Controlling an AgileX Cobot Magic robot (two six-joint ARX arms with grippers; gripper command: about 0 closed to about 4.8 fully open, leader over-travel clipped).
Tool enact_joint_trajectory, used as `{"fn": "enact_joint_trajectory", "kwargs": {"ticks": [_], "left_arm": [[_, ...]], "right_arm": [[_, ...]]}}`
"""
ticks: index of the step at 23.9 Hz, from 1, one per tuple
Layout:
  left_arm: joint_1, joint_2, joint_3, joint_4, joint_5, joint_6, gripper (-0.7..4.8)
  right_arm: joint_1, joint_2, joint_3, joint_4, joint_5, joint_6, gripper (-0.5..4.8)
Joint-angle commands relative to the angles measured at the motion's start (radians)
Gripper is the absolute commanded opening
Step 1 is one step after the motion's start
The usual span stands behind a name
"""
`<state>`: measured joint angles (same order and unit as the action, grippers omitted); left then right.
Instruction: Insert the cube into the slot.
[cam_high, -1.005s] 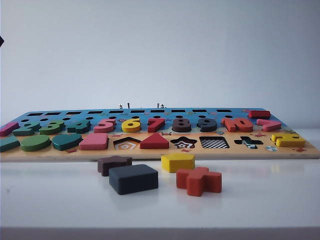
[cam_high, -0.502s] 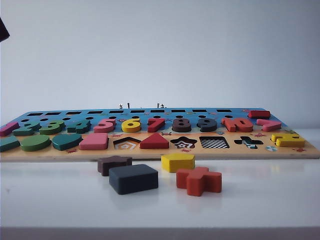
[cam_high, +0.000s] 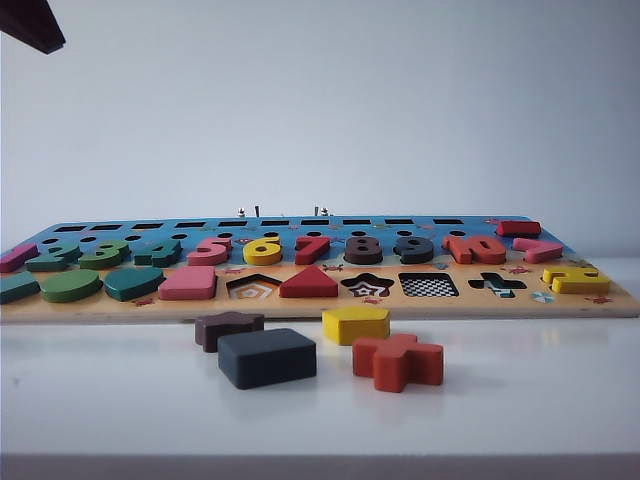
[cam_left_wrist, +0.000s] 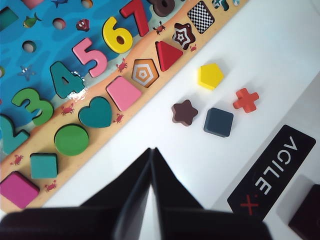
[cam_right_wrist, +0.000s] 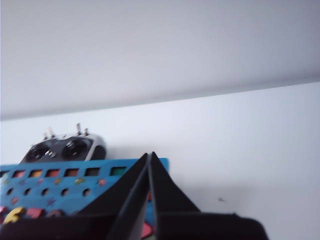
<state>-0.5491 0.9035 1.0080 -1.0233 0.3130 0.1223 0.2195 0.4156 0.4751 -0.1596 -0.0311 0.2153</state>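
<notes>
The cube (cam_high: 267, 357) (cam_left_wrist: 218, 122), a flat dark charcoal-blue square block, lies on the white table in front of the puzzle board (cam_high: 320, 305). The slot (cam_high: 428, 285) (cam_left_wrist: 203, 16) is the board's square cut-out with a checkerboard bottom, and nothing is in it. My left gripper (cam_left_wrist: 151, 150) hangs shut and empty high above the table, well short of the cube. A dark piece of that arm (cam_high: 30, 25) shows in the exterior view's top left corner. My right gripper (cam_right_wrist: 150, 155) is shut and empty too, held high and pointing nearly level toward the board's far right corner.
Next to the cube lie a brown star block (cam_high: 228, 328), a yellow pentagon block (cam_high: 356, 324) and a red cross block (cam_high: 398, 361). Coloured numbers and shapes fill the board. A remote controller (cam_right_wrist: 65, 148) stands behind the board. A black AGILE label (cam_left_wrist: 272, 172) lies at the table edge.
The dark piece of the left arm has pushed further into the exterior view's top left corner. The blocks and the board have not moved.
</notes>
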Motion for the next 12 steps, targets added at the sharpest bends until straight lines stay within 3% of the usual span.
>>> {"fn": "enact_joint_trajectory", "kwargs": {"ticks": [1,5,7,9,12], "left_arm": [[0.000,0.011,0.004,0.043,0.030,-0.003,0.18],[0.000,0.013,0.004,0.074,0.032,-0.076,0.20],[0.000,0.013,0.004,0.075,0.032,-0.116,0.20],[0.000,0.015,0.004,0.077,0.032,-0.152,0.20],[0.000,0.020,0.004,0.074,0.032,-0.178,0.21]], "right_arm": [[0.061,0.101,0.086,-0.085,-0.116,-0.057,0.40],[0.202,0.293,0.239,-0.254,-0.185,-0.132,1.63],[0.269,0.384,0.299,-0.332,-0.185,-0.131,1.82],[0.352,0.494,0.361,-0.427,-0.185,-0.127,2.67],[0.417,0.570,0.404,-0.493,-0.184,-0.079,3.25]]}}
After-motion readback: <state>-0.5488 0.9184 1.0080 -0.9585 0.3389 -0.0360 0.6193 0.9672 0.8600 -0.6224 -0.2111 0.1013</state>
